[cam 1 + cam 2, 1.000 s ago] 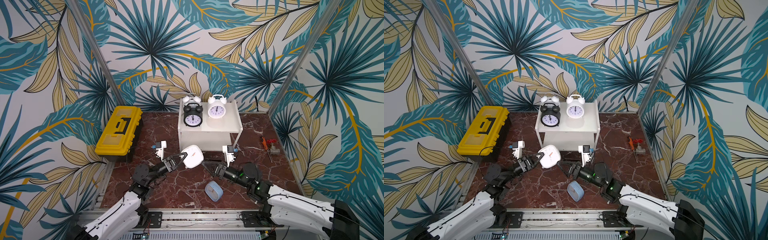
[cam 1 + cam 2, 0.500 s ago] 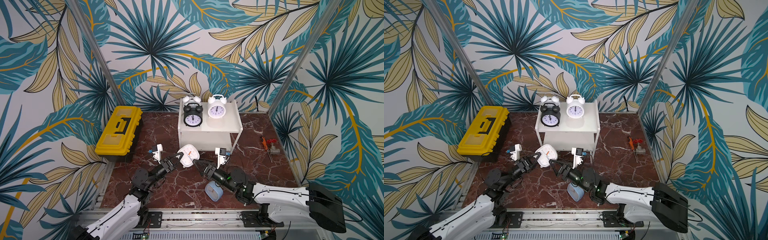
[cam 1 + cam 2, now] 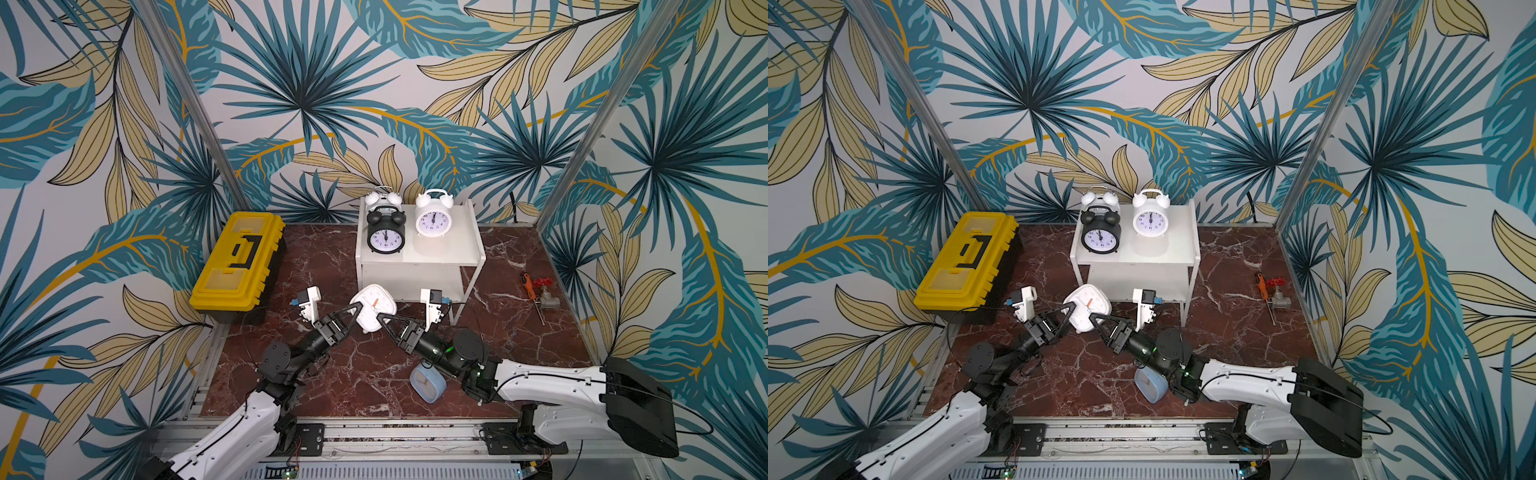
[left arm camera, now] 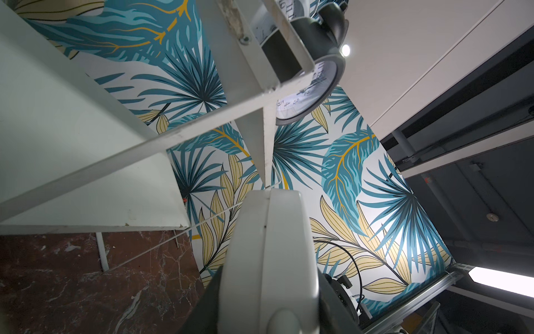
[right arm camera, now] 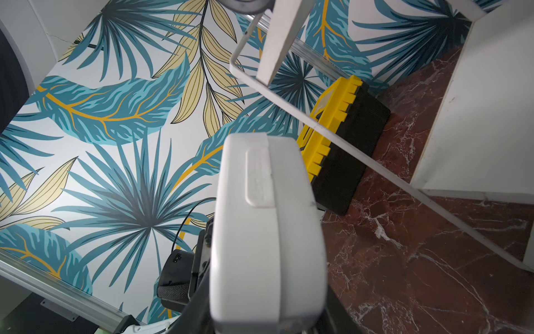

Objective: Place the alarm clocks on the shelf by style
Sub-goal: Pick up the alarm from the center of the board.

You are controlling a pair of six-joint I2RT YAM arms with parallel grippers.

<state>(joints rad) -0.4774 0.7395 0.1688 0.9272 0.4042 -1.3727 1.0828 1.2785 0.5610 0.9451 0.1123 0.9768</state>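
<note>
A white rounded-square alarm clock with orange hands hangs just in front of the shelf's lower tier. My left gripper is shut on its left edge. My right gripper is shut on its lower right edge. This clock fills the space between the jaws in both wrist views. A black twin-bell clock, a white one and another white one behind the black stand on the top board. A light blue square clock lies under my right arm.
A yellow toolbox sits at the left of the marble floor. An orange-handled screwdriver and a red-wheeled valve lie at the right. The shelf's thin white legs stand close behind my right wrist.
My right gripper has swung left, away from the blue clock, and closed onto the white square clock. My left gripper has kept its hold and turned the dial upward.
</note>
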